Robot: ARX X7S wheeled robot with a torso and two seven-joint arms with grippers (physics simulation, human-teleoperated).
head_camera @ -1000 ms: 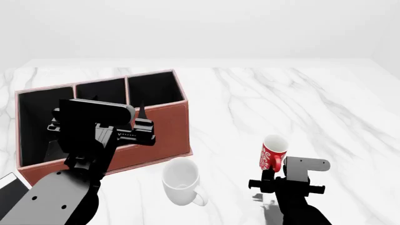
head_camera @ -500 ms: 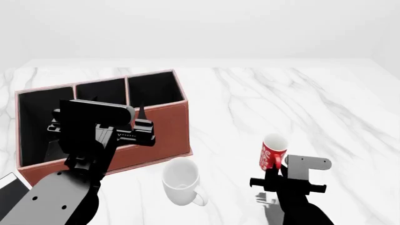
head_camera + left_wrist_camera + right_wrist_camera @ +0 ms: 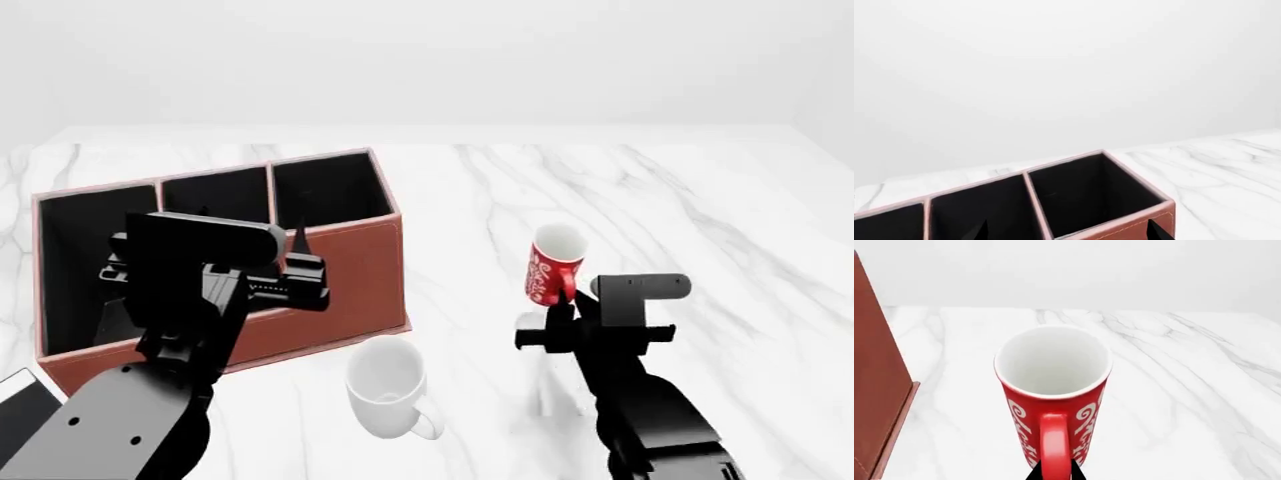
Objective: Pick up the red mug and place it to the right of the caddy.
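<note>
At about three to four o'clock on the marble table (image 3: 694, 200), the right gripper (image 3: 567, 318) pinches the handle of the red mug (image 3: 551, 264), holding it upright and apparently lifted clear, ready to set down beside the caddy (image 3: 350, 270). At six o'clock a white mug (image 3: 387, 385) stands between arm and caddy, a possible obstacle. At nine o'clock the left gripper (image 3: 302, 262) hangs over the caddy; whether its jaws are parted is hard to tell.
</note>
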